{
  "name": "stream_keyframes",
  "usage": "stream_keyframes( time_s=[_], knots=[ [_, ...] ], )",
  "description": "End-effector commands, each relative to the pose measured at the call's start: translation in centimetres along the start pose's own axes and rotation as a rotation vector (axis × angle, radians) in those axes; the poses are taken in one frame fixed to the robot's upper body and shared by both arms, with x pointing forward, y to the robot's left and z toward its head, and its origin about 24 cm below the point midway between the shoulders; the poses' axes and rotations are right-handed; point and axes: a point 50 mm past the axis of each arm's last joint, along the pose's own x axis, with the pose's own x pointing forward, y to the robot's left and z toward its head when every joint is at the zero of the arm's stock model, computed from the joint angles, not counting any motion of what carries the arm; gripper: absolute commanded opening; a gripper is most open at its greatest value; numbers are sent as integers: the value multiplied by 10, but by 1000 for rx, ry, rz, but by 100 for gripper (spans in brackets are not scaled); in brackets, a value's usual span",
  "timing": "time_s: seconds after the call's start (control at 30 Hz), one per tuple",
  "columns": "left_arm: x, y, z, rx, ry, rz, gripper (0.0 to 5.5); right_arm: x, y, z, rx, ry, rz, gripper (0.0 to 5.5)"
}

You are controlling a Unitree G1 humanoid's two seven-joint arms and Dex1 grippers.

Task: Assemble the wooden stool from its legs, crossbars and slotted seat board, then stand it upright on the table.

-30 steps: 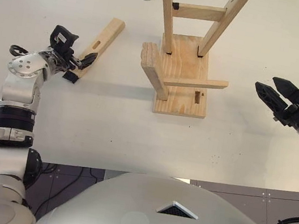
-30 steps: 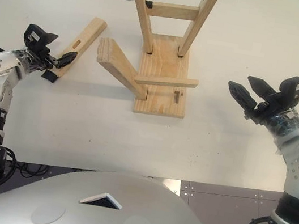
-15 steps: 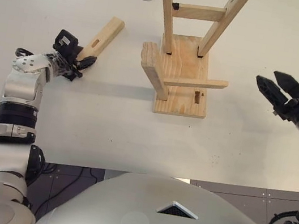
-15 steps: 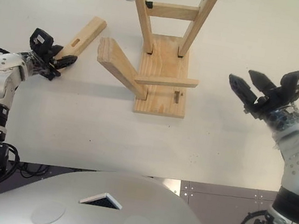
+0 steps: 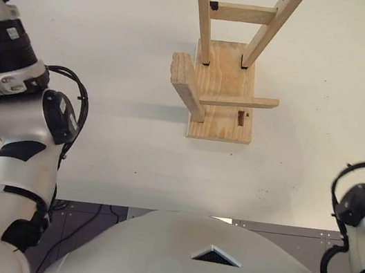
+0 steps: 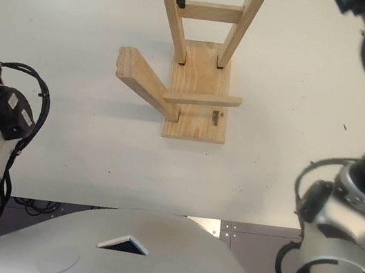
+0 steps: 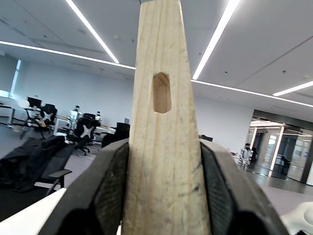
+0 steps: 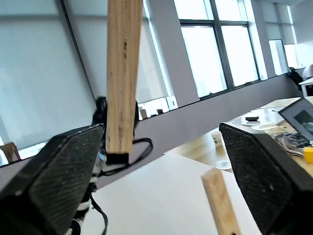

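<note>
My left gripper (image 7: 165,152) is clamped on the loose leg (image 7: 164,112), long axis straight out from the jaws. Seat board (image 5: 221,125) is flat on the table (image 5: 99,130), free slot (image 5: 242,118) toward my right gripper (image 8: 161,129) (jaws apart).

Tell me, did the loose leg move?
Yes. The leg left its spot on the table beside the seat board; the left tool holds it raised.

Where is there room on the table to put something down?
The table is bare left of the seat board, right of it, and along the near edge. It's crowded in the middle, where legs and crossbars stick up.
</note>
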Motion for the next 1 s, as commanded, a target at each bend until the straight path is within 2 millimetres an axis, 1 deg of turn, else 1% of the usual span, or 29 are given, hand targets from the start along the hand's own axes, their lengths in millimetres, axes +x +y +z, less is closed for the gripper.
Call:
stream_keyframes(
  time_s=[0.03,0.2,0.43,0.6,0.83,0.87,1.0],
  knots=[
    [7,-2,-16,-18,65,-44,203,23,13,5,103,-63,73,433],
    [11,-7,-25,-52,90,-103,203,35,21,4,236,-92,120,433],
    [16,-12,-31,-98,91,-152,203,44,26,-2,283,-79,142,433],
    [19,-13,-31,-113,81,-158,203,43,22,-8,287,-66,122,354],
    [19,-15,-30,-116,83,-157,203,42,21,-8,288,-61,128,236],
    [19,-15,-30,-117,84,-157,203,42,22,-8,287,-60,131,228],
    [19,-14,-30,-116,86,-150,203,40,21,-8,276,-52,127,227]
  ],
)
